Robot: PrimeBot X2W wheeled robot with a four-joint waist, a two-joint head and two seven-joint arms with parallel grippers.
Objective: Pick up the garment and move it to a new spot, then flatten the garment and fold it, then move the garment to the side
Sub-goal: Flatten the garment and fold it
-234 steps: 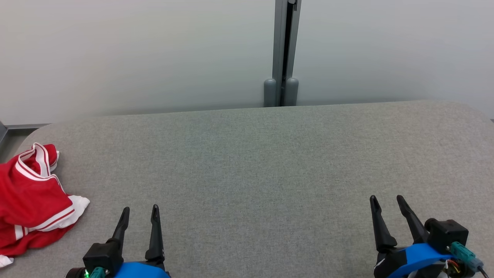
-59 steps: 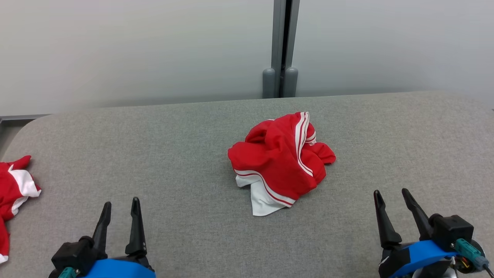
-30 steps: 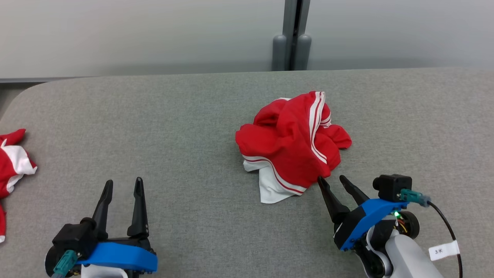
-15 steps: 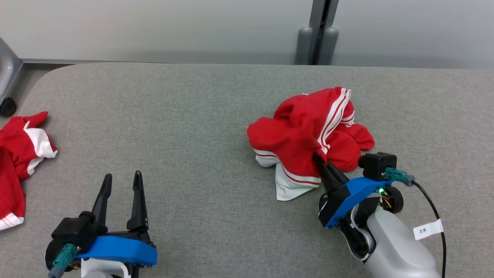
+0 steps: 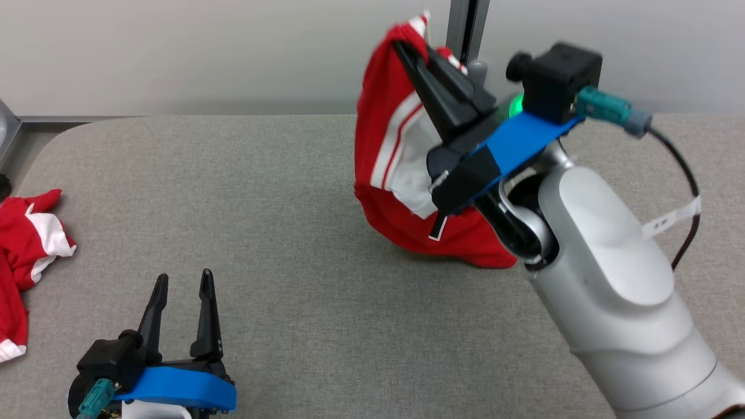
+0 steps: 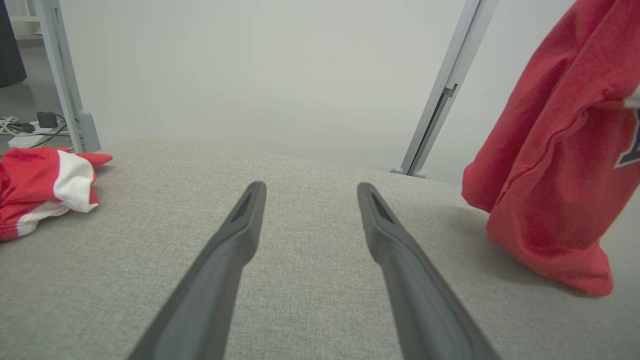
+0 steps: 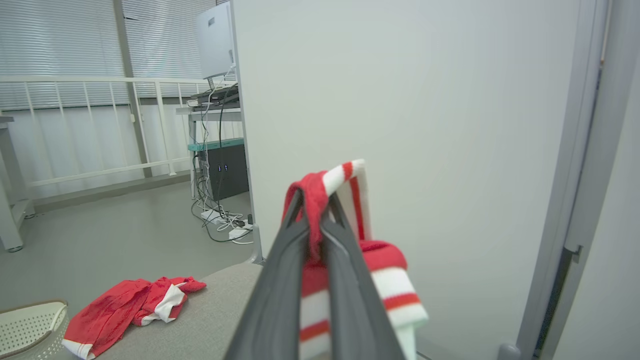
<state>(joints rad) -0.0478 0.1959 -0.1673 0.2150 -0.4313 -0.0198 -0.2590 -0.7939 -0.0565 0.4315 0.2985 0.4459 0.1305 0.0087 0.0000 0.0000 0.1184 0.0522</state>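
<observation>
The garment (image 5: 389,145) is a red piece with white stripes. It hangs from my right gripper (image 5: 410,49), which is shut on its striped edge high above the table. The lower end of the garment (image 6: 545,200) still touches the grey surface. The right wrist view shows the two fingers pinching a fold of the garment (image 7: 320,200) between them. My left gripper (image 5: 180,279) rests low at the front left, open, with nothing between its fingers (image 6: 240,240).
A second red and white garment (image 5: 26,256) lies crumpled at the table's left edge. A white perforated basket (image 7: 25,325) stands on the floor beyond it. A grey post (image 5: 463,29) rises behind the grey table (image 5: 233,192).
My right gripper reached the heap, shut on it, and has lifted it high off the table. The garment now hangs stretched. The left gripper has stayed put.
</observation>
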